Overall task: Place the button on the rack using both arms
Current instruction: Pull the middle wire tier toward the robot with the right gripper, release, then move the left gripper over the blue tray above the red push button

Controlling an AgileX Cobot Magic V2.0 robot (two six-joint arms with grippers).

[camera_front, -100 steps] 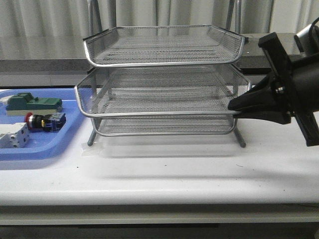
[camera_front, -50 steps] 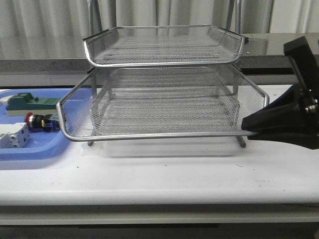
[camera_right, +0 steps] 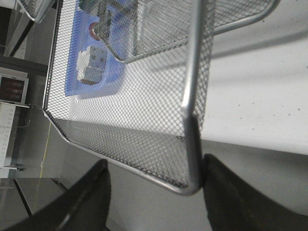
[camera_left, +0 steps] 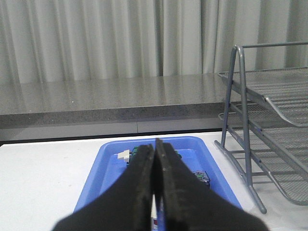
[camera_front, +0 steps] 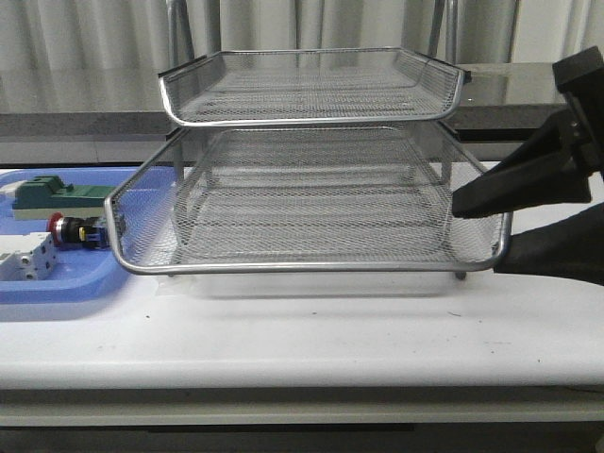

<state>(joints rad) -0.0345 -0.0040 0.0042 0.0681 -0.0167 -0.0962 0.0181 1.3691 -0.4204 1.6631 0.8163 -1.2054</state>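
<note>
while the button (camera_front: pixel 71 229) lies in the blue tray (camera_front: pixel 57 283) at the left of the table (camera_front: pixel 311 330), the pulled-out middle shelf of the rack (camera_front: pixel 311 267) reaches over the tray's edge and partly hides it. a green block (camera_front: pixel 57 196) and a white block (camera_front: pixel 26 260) lie beside the button. the right gripper (camera_right: pixel 154 187) has its fingers spread wide around the shelf's front corner. a moment ago it pinched that rim; now it has let go and lifted. the left gripper (camera_left: pixel 155 166) is pressed together above the tray.
</note>
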